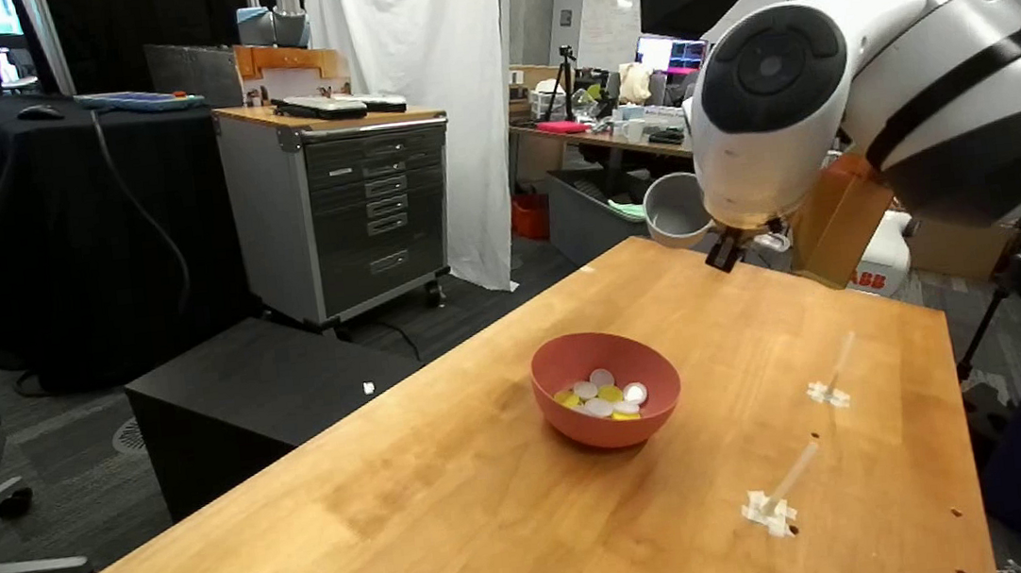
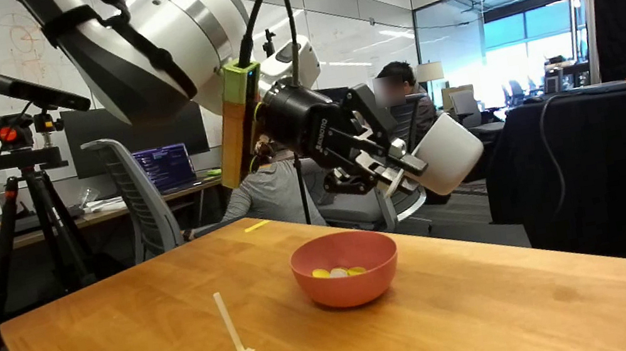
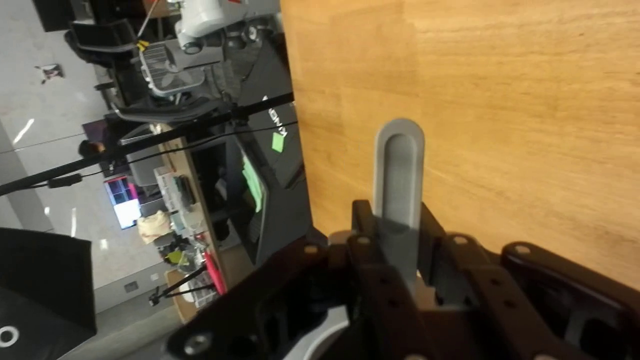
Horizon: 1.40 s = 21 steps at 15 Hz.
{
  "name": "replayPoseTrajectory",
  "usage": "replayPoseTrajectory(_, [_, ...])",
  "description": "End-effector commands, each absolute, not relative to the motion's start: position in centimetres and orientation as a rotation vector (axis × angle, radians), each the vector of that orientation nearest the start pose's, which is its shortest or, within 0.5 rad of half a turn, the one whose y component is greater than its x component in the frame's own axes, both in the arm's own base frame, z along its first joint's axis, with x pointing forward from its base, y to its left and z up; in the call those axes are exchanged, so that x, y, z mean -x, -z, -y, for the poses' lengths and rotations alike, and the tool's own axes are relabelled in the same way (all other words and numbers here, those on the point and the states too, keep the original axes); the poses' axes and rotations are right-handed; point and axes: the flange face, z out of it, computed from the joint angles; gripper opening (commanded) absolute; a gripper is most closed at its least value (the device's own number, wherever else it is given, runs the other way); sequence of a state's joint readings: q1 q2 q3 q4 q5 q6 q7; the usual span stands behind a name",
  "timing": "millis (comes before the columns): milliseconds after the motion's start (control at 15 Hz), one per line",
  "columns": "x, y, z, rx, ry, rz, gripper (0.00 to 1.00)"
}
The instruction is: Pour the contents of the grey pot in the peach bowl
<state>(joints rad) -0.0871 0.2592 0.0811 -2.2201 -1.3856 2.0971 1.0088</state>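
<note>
The grey pot (image 2: 448, 154) was held by the claw (image 3: 395, 220), which was pinched on the pot's handle (image 3: 398, 160); the handle's long axis was approx. lined up w/ the claw, its tip seen beyond. In both exterior views, pot & claw were seen higher than, & to the right of, the peach bowl (image 2: 348, 290), apart from it. Pot was tipped; in an exterior view nothing could be made out in its mouth (image 1: 675, 208). White & yellow discs (image 1: 610, 394) were seen inside the bowl, itself set on the worktop (image 1: 459, 520). Pour was thus judged prob. done. Next, it was judged, the pot needed to be levelled & set down beside the bowl, w/o the latter being knocked.
</note>
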Motion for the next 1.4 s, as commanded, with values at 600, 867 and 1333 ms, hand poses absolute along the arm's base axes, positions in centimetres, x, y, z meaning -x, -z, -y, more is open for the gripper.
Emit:
replayPoseTrajectory(600, [-52.3, -29.9, 8.5, -2.57, -0.028, -0.077, 0.08])
replayPoseTrajectory(867, [-53.0, -31.2, 9.9, -2.673, -0.053, -0.042, 0.08])
replayPoseTrajectory(1333, [-53.7, -32.7, 13.8, -2.833, -0.03, 0.026, 0.06])
